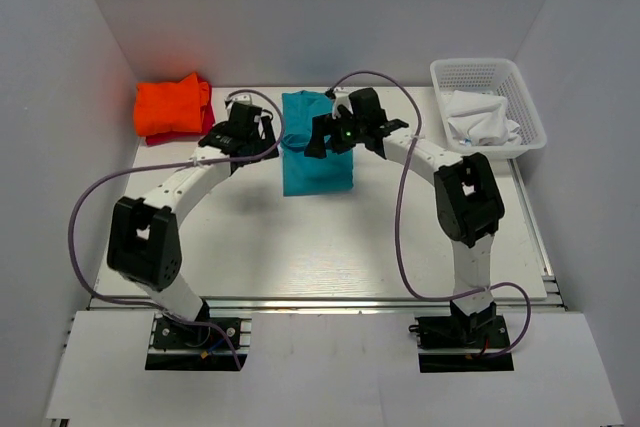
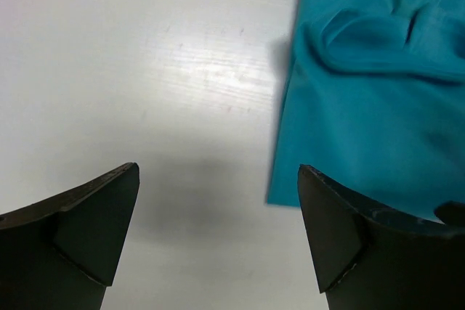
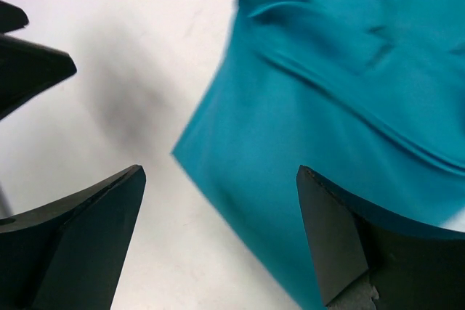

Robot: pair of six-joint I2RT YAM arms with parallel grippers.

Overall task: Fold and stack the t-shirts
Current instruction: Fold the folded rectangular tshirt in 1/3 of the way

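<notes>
I record the teal-blue t-shirt point(image 1: 315, 157) lying folded on the surface point(image 1: 300, 247), toward 12 o'clock from its centre. The left jaws stand wide apart and empty at the shirt's 9 o'clock edge, and the right jaws are likewise spread and empty over its middle, one finger above cloth and the other above bare surface. The orange t-shirt point(image 1: 172, 103) sits folded in the 10 o'clock corner on top of the red t-shirt point(image 1: 206, 122), whose edge shows beneath it, and a white basket point(image 1: 487, 72) at 2 o'clock holds crumpled white cloth point(image 1: 480, 119).
</notes>
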